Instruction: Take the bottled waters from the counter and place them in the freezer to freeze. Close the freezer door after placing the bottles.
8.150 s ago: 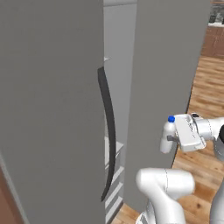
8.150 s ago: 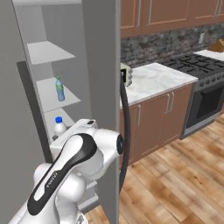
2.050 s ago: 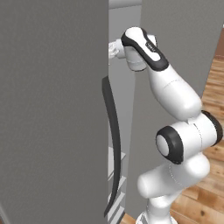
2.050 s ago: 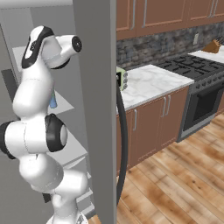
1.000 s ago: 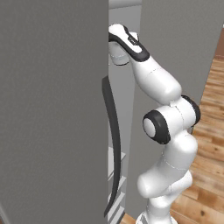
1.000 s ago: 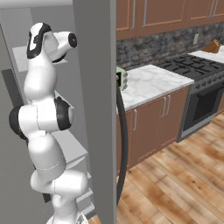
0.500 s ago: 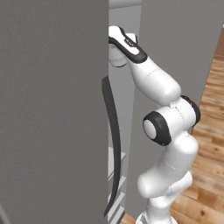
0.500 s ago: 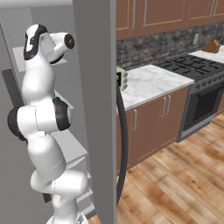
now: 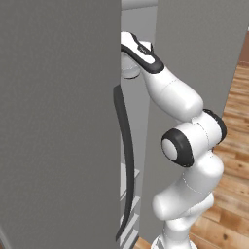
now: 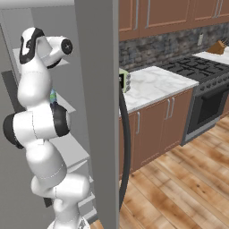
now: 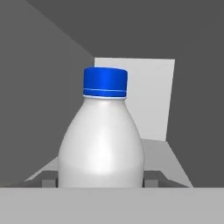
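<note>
One bottled water (image 11: 103, 140), whitish with a blue cap, stands upright between my gripper's (image 11: 100, 183) two fingertips, and the gripper is shut on its body. Behind it lie a white shelf (image 11: 168, 153) and grey inner walls of the freezer (image 10: 96, 89). My arm reaches high into the freezer's open compartment, and the hand (image 9: 133, 61) goes in behind the door edge. A bit of another bottle (image 10: 53, 95) peeks from behind my arm on a lower shelf. The marble counter (image 10: 152, 87) lies to the right.
The freezer door (image 9: 58, 121) with its long dark handle (image 9: 127, 160) stands open close to my arm's left. White shelves (image 10: 71, 150) sit lower in the freezer. A stove (image 10: 201, 71) and brown cabinets (image 10: 152, 129) lie to the right, over wooden floor (image 10: 179, 188).
The arm has lifted the bottle from low beside the base up into the upper freezer compartment. Over the last second the hand has lowered slightly.
</note>
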